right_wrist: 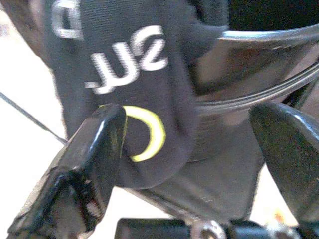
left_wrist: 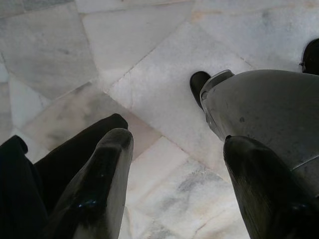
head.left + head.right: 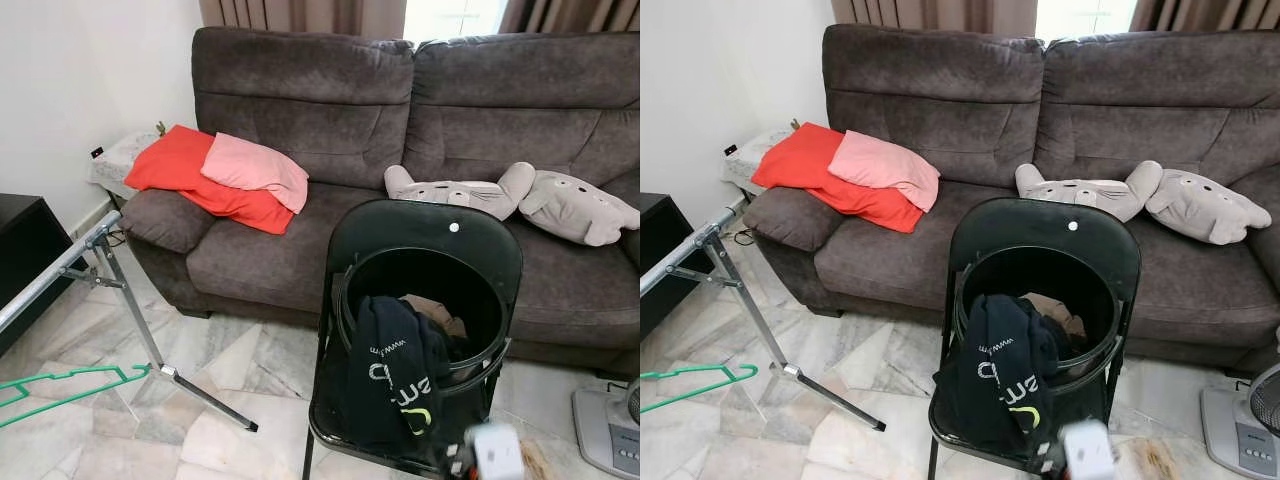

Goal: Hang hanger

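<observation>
The hanger [image 3: 60,388], green and bare, is seen hanging at the lower left below the rail [image 3: 55,270] of a metal rack; whether its hook actually rests on the rail cannot be told, so the hanging is judged done or nearly done; no garment is on it. The left tool [image 2: 174,189] is spread and empty, pointed at the floor [image 2: 149,55]; the right tool [image 1: 194,149] is also spread, nothing pinched, held just before a black shirt [image 3: 395,375] draped over the rim of a black basket [image 3: 480,300]; the basket is set on a black folding chair [image 3: 425,235]. What is left is judged to be the laundry in the basket. The floor is pale marble; a grey sofa [image 3: 300,110] carries red and pink cushions [image 3: 215,175] and plush toys [image 3: 510,195]; a fan base [image 3: 610,430] is seen at the lower right.
</observation>
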### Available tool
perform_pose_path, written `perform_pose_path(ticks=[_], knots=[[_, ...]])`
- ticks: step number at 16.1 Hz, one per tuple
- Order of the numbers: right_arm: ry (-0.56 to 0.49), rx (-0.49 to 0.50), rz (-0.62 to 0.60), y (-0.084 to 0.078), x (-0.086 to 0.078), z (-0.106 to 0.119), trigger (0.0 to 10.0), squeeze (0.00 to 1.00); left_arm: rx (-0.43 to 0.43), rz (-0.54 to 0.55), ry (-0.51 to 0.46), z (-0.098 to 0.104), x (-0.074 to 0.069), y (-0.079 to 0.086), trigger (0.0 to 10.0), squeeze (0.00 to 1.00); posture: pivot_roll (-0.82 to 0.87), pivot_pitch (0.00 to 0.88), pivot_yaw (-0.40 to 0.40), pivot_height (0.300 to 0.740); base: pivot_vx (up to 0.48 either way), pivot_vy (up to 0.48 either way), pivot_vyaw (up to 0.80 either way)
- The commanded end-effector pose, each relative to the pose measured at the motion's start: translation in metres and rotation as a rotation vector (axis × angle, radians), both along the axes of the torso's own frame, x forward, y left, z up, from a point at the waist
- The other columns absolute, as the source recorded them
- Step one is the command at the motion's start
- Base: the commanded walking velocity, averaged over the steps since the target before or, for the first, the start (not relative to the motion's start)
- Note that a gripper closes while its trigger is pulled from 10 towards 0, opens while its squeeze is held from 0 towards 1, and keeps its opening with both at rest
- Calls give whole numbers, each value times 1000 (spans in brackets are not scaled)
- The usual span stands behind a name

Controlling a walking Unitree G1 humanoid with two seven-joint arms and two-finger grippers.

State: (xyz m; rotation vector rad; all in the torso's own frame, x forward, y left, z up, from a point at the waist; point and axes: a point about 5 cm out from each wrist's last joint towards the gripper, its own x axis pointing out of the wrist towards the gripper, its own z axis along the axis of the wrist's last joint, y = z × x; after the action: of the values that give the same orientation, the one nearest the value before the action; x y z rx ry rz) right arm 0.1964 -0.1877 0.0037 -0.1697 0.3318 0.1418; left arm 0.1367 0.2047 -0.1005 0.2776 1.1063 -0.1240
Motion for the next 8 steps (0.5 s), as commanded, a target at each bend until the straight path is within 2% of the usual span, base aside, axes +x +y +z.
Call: perform_pose_path(ticks=[1,4,6,8], knots=[[42,-10,18,2,8,-6,10000,0,-6,6,4,-1,-1,-1,10000,0,-82,0,29,740,0,0,0],[68,-19,81,7,28,-5,10000,0,-7,22,-10,1,3,-2,10000,0,-62,7,24,740,0,0,0],[104,3,155,17,43,-6,10000,0,-5,27,-19,2,7,-2,10000,0,-52,29,24,740,0,0,0],[145,-4,251,25,41,-11,10000,0,-5,33,-24,3,8,-1,10000,0,-47,40,27,740,0,0,0]])
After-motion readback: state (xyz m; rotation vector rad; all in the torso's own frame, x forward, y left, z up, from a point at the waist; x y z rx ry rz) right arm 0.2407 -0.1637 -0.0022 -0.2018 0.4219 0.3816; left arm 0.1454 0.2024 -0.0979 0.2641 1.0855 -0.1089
